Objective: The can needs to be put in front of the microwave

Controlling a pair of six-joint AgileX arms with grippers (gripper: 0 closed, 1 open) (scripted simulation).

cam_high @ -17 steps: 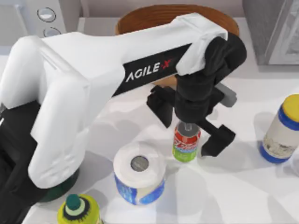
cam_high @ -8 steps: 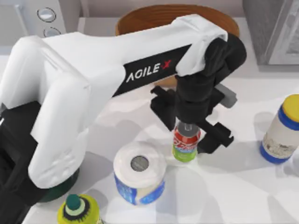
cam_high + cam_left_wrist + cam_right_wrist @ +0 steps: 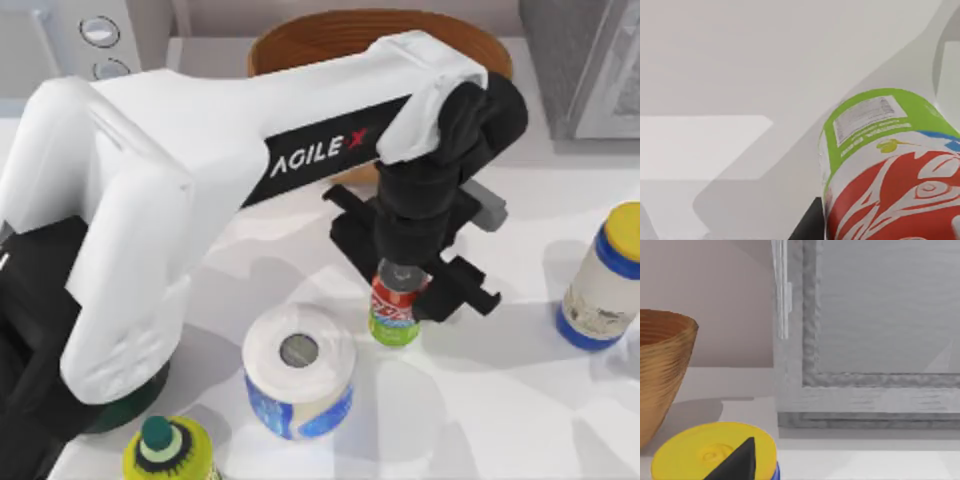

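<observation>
Black left hand (image 3: 405,290) fingers have closed onto the can (image 3: 397,308)

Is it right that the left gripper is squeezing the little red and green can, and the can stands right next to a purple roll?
Almost. The top view shows the left gripper closed on the can, but the roll beside it is white and blue, not purple.

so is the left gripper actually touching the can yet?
Touching, it looks like. In the top view the left gripper has its dark fingers pressed against both sides of the can, with no gap showing.
</observation>
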